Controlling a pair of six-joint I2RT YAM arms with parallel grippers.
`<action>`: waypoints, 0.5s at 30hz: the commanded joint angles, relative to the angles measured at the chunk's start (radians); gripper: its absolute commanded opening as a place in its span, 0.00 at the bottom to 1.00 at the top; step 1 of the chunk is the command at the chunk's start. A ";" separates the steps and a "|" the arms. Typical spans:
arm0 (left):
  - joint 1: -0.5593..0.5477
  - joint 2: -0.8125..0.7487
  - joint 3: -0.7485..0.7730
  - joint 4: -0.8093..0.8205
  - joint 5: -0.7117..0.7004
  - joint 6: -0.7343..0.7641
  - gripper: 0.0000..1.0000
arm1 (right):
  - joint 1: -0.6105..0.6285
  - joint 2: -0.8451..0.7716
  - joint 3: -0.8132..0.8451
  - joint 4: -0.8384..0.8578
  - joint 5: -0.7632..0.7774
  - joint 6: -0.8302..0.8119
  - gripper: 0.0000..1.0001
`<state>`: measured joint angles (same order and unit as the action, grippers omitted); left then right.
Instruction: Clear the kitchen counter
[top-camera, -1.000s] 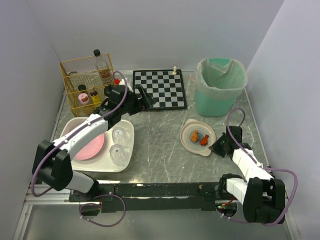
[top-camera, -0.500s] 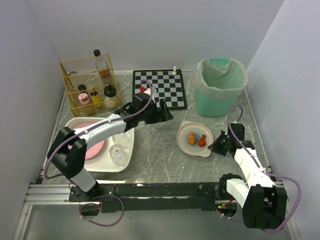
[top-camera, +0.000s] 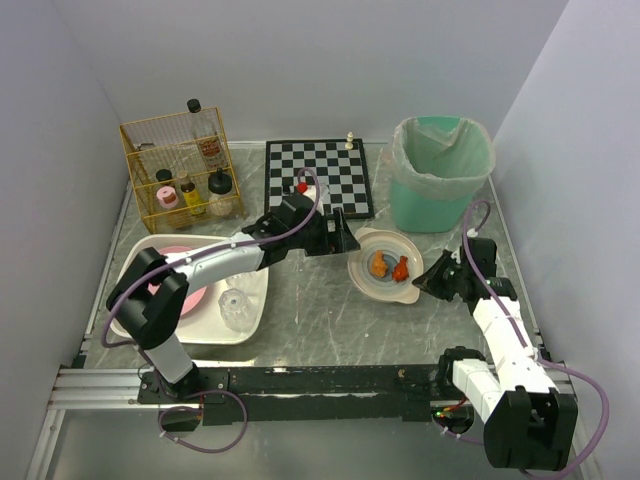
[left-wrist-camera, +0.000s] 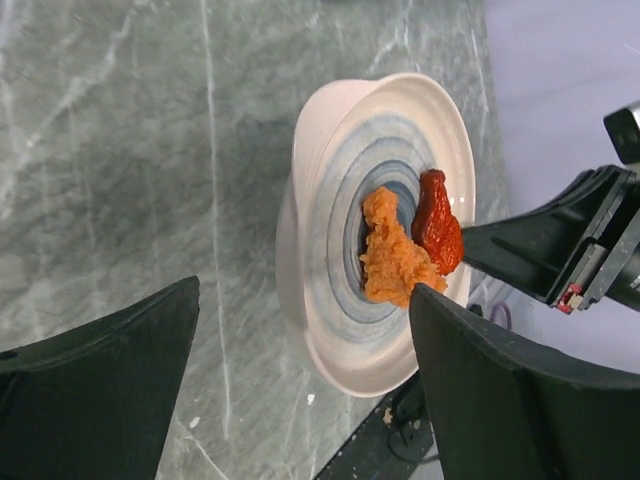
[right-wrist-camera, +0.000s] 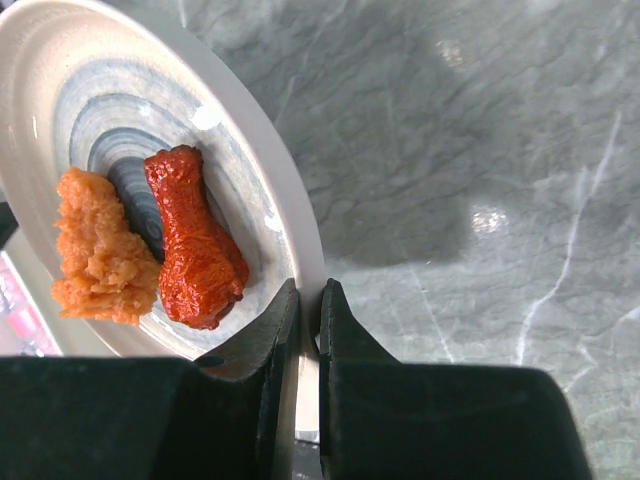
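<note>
A white plate with blue rings (top-camera: 372, 286) holds a breaded orange piece (top-camera: 380, 264) and a red drumstick (top-camera: 401, 267). My right gripper (top-camera: 430, 280) is shut on the plate's right rim (right-wrist-camera: 300, 230), with the jaws pinching its edge (right-wrist-camera: 310, 290). The plate casts a shadow on the grey marble kitchen counter (top-camera: 320, 320) and looks lifted off it. My left gripper (top-camera: 345, 240) is open at the plate's left side. In the left wrist view its fingers (left-wrist-camera: 305, 290) straddle the plate (left-wrist-camera: 330, 250) without touching it, and the food (left-wrist-camera: 395, 255) lies beyond them.
A green bin with a liner (top-camera: 440, 170) stands at the back right. A chessboard (top-camera: 318, 178) with one small piece (top-camera: 350, 139) lies behind the plate. A yellow wire basket (top-camera: 178, 170) holds bottles. A white tub (top-camera: 250, 300) holds a pink plate (top-camera: 190, 290) and a glass (top-camera: 233, 308).
My left arm has swung right from the chessboard's near left corner to the plate's left side. The right gripper has carried the plate a little left and away from the near edge.
</note>
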<state>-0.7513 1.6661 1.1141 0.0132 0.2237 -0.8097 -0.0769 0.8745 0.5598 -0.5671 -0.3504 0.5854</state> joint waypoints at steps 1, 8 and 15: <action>-0.006 0.009 -0.020 0.111 0.081 -0.035 0.87 | -0.004 -0.035 0.107 0.084 -0.136 0.034 0.00; -0.010 0.023 -0.043 0.174 0.154 -0.068 0.77 | -0.004 -0.031 0.115 0.099 -0.174 0.053 0.00; -0.022 0.032 -0.027 0.176 0.174 -0.060 0.60 | -0.004 -0.035 0.132 0.105 -0.182 0.063 0.00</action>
<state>-0.7605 1.6978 1.0767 0.1341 0.3538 -0.8623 -0.0769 0.8738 0.5911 -0.5823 -0.4202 0.5915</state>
